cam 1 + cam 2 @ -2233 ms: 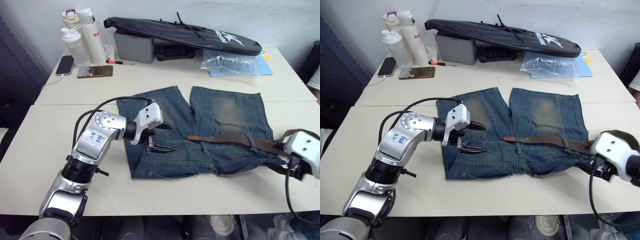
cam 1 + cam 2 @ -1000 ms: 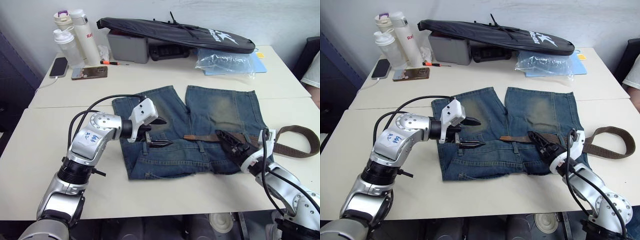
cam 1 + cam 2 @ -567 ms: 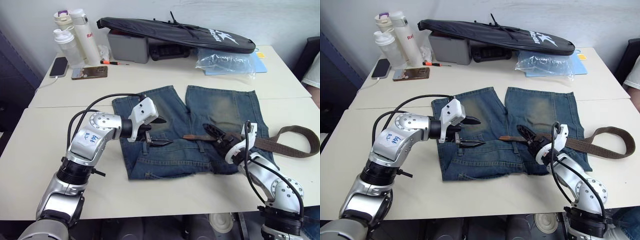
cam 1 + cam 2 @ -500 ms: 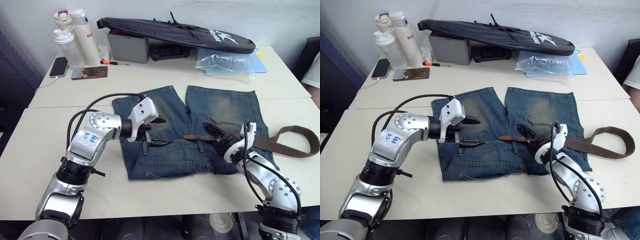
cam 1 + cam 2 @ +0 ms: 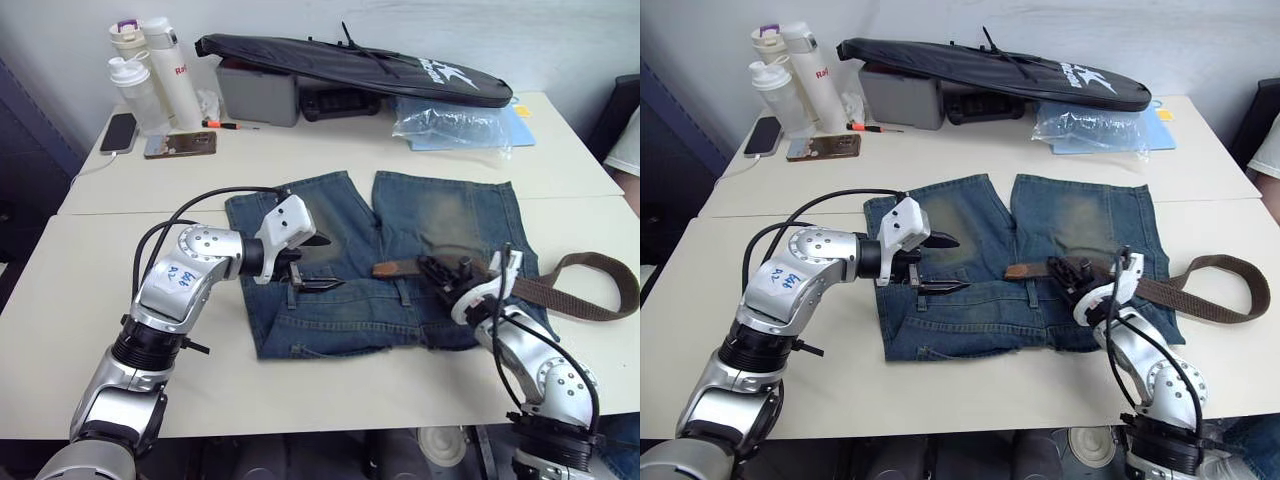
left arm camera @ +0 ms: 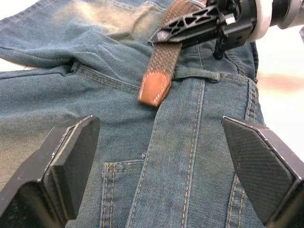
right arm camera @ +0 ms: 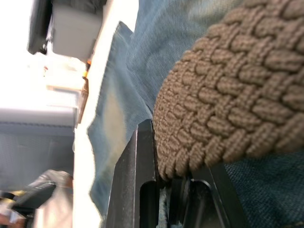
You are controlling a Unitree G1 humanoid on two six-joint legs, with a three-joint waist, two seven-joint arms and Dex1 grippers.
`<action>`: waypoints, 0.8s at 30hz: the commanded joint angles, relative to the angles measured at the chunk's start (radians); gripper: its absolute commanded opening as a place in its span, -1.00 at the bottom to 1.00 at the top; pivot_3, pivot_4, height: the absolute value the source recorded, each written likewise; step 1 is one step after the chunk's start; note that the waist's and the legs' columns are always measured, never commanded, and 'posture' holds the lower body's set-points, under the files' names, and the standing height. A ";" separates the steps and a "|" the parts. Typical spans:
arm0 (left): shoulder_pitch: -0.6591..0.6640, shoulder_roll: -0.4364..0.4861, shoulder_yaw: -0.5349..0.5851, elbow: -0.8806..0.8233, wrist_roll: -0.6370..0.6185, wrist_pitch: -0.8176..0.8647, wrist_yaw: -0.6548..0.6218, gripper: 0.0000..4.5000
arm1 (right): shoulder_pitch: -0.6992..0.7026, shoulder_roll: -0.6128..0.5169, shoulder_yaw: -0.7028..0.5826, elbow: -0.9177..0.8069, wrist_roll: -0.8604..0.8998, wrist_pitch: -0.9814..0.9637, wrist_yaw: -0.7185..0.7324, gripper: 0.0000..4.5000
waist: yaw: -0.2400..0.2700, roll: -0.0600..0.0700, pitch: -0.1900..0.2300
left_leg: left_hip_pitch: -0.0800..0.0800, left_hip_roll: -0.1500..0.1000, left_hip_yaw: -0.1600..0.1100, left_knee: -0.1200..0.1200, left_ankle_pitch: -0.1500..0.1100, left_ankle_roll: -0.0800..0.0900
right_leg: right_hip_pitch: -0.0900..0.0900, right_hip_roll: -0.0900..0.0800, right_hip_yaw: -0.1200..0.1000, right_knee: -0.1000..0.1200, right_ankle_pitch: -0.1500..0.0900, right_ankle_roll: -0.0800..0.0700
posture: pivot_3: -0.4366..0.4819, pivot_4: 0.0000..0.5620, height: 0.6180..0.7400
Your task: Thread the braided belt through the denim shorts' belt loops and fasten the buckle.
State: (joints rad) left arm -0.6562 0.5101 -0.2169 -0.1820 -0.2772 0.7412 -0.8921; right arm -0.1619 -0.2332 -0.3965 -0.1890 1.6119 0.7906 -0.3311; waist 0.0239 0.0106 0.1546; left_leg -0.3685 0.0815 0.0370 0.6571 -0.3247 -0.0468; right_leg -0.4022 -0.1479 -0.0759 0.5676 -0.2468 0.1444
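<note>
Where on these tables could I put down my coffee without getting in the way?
The front table is bare left of the denim shorts, beyond the left arm, and along its near edge. The back table's right end, past the plastic bag, is bare too. Its far-left corner is crowded with bottles, phones and a long black bag.

Lighting, my head views: even, bright, from overhead; soft short shadows under my arms on the table (image 5: 330, 400); mild glare on the plastic bag (image 5: 455, 125). My left wrist view: the denim shorts (image 6: 142, 156) and the braided belt (image 6: 168, 59) sharp, table beyond washed out to white. My right wrist view: belt weave crisp, background overexposed and blurred.
</note>
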 commanded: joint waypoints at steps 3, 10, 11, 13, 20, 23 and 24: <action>-0.021 -0.003 -0.011 -0.003 -0.005 -0.025 -0.013 1.00 | 0.063 -0.092 -0.125 -0.047 0.196 -0.019 0.054 -0.96 | 0.000 0.002 0.001 | -0.001 0.000 0.001 -0.001 0.000 0.000 | -0.002 0.000 0.000 -0.001 0.000 0.000 | -0.05 -0.47 1.00; -0.029 0.000 -0.018 0.000 -0.004 -0.030 -0.022 1.00 | 0.177 -0.242 -0.143 -0.017 0.093 0.031 0.278 -0.96 | 0.002 0.002 0.001 | 0.000 0.000 0.002 -0.005 0.002 -0.002 | -0.004 0.000 0.000 0.000 0.000 0.000 | -0.05 -0.47 1.00; -0.029 0.000 -0.018 0.000 -0.004 -0.030 -0.023 1.00 | 0.187 -0.250 -0.130 -0.012 0.057 0.027 0.307 -0.96 | 0.002 0.002 0.001 | 0.000 0.000 0.002 -0.005 0.002 -0.002 | -0.004 0.000 0.000 -0.001 0.000 0.000 | -0.05 -0.47 1.00; -0.029 0.002 -0.018 -0.001 -0.004 -0.031 -0.025 1.00 | 0.200 -0.252 -0.111 -0.014 0.008 0.018 0.364 -0.96 | 0.002 0.002 0.001 | 0.000 0.000 0.002 -0.005 0.002 -0.002 | -0.004 0.000 0.000 0.000 0.000 0.000 | -0.05 -0.47 1.00; -0.031 0.012 -0.016 0.001 -0.002 -0.034 -0.033 1.00 | 0.190 -0.214 -0.067 -0.034 -0.039 0.011 0.406 -0.96 | 0.001 0.002 0.001 | 0.000 0.000 0.002 -0.005 0.002 -0.002 | -0.004 0.000 0.000 0.000 0.000 0.000 | -0.05 -0.47 1.00; -0.031 0.014 -0.015 0.002 -0.002 -0.036 -0.034 1.00 | 0.179 -0.192 -0.052 -0.044 -0.031 0.015 0.398 -0.96 | 0.001 0.002 0.001 | 0.000 0.000 0.002 -0.005 0.003 -0.003 | -0.004 0.000 0.000 0.000 0.000 0.000 | -0.05 -0.47 1.00; -0.032 0.015 -0.015 0.003 -0.002 -0.037 -0.035 1.00 | 0.176 -0.185 -0.044 -0.048 -0.031 0.019 0.396 -0.96 | 0.001 0.002 0.001 | 0.000 0.000 0.002 -0.005 0.003 -0.003 | -0.004 0.000 0.000 0.000 0.000 0.000 | -0.05 -0.47 1.00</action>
State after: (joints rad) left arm -0.6632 0.5160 -0.2433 -0.1699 -0.2754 0.7193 -0.9200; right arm 0.0166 -0.4228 -0.4487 -0.1970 1.5607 0.8078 0.0600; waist 0.0253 0.0125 0.1558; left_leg -0.3687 0.0815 0.0387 0.6518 -0.3220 -0.0495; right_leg -0.4064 -0.1479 -0.0757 0.5674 -0.2468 0.1446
